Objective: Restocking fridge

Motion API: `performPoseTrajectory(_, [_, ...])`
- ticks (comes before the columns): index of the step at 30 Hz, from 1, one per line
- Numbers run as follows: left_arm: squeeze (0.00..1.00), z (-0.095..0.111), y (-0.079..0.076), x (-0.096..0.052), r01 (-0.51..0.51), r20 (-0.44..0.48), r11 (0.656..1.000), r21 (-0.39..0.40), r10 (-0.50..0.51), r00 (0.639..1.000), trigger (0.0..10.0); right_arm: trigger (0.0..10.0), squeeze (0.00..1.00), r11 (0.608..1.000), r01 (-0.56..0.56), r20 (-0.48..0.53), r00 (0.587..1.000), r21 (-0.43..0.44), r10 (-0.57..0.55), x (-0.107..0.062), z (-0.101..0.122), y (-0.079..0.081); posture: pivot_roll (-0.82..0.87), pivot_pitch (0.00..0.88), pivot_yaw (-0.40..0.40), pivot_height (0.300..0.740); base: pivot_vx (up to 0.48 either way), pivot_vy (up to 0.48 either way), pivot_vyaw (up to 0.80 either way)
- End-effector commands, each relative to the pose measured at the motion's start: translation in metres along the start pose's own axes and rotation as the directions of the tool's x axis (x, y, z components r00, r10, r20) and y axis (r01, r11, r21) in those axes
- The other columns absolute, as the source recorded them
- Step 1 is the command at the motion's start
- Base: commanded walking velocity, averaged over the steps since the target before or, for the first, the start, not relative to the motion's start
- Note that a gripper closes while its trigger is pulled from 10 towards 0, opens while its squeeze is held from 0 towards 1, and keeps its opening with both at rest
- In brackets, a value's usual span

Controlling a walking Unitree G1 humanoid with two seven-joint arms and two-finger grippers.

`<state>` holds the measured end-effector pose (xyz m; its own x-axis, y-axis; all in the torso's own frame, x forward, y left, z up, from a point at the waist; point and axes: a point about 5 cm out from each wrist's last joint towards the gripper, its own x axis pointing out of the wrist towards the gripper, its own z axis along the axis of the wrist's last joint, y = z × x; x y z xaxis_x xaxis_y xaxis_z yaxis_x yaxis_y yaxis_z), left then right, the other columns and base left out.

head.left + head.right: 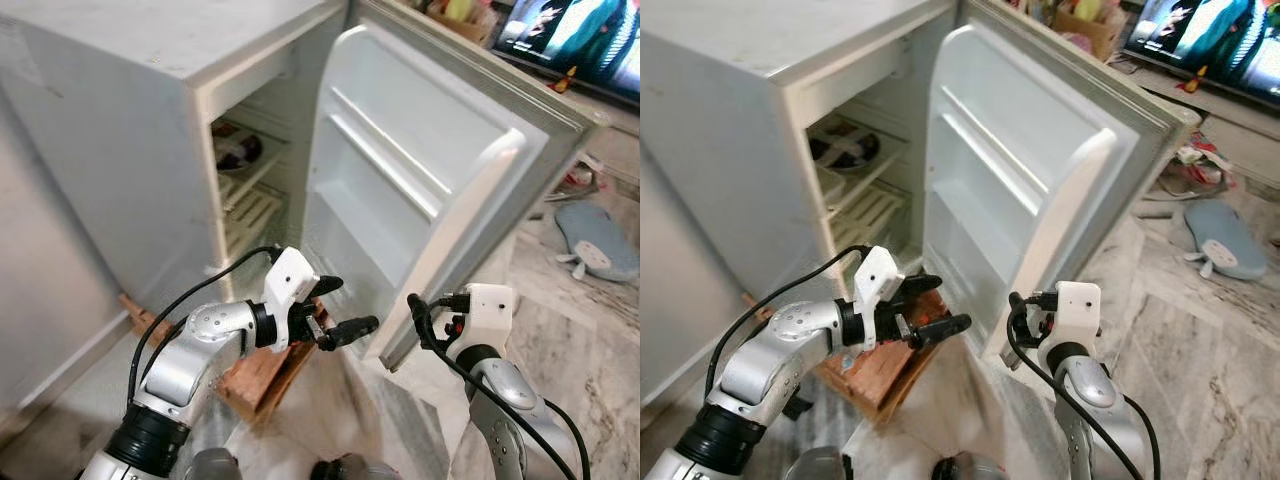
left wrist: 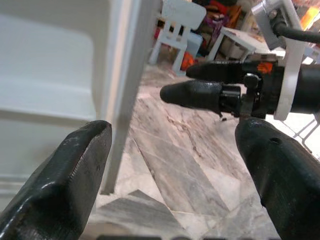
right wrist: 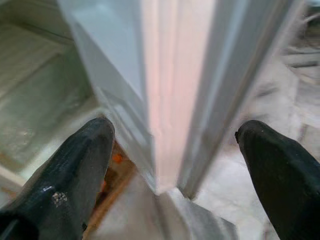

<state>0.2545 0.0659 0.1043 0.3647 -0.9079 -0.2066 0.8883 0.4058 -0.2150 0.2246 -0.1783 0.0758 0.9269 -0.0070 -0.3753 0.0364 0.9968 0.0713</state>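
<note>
Both silver arms reach forward from below. The left claw (image 1: 338,308) hangs with its black fingers spread wide and nothing between them, just beside the lower inner corner of the white fridge door (image 1: 420,170). The right claw (image 3: 170,150) is also wide and empty, its fingers straddling the door's bottom outer edge without touching it, as far as the right wrist view shows.

That small white fridge (image 1: 150,120) stands on reddish wooden blocks (image 1: 265,375) on the grey marble floor (image 1: 580,330), and its door is swung well open, so the opening step looks done. Everything else seems left: the moulded door shelves are bare, and on the white wire racks (image 1: 250,205) inside I can make out only a dark round dish (image 1: 238,150) on the upper one (too shadowed to identify further). No groceries are near either claw, so I judge the restocking proper has not begun.
</note>
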Motion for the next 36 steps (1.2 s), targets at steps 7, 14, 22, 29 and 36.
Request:
performPoseTrajectory(7, [0.00,0.000,-0.001,0.001,-0.002,-0.022,1.000,0.008,0.002,1.000,10.0,10.0,0.00,1.000,0.015,0.005,1.000,0.006,-0.015,0.002,0.002,-0.003,0.12,0.032,-0.111,0.740,0.000,-0.480,0.00])
performPoseTrajectory(14, [0.00,-0.012,0.017,-0.012,-0.123,-0.063,0.992,0.036,0.125,0.990,10.0,10.0,0.00,1.000,-0.006,0.000,1.000,0.001,0.006,0.012,0.004,0.001,0.14,0.007,-0.107,0.740,0.000,-0.480,0.00])
performPoseTrajectory(22, [0.00,-0.028,0.077,-0.090,-0.673,-0.036,0.738,0.060,0.675,0.737,10.0,10.0,0.00,0.997,-0.079,0.115,0.990,-0.014,0.080,0.029,0.029,0.013,0.17,0.013,-0.061,0.740,0.000,-0.480,0.00])
performPoseTrajectory(29, [0.00,-0.025,0.079,-0.141,-0.867,0.006,0.498,0.011,0.867,0.498,10.0,10.0,0.00,0.995,-0.074,0.213,0.973,-0.062,0.085,0.039,0.049,0.018,0.17,0.032,-0.036,0.740,0.000,-0.480,0.00])
performPoseTrajectory(36, [0.00,-0.033,0.082,-0.159,-0.963,0.075,0.258,-0.082,0.965,0.253,10.0,10.0,0.00,0.983,-0.052,0.307,0.946,-0.177,0.106,0.039,0.054,0.031,0.13,0.001,-0.075,0.740,0.000,-0.480,0.00])
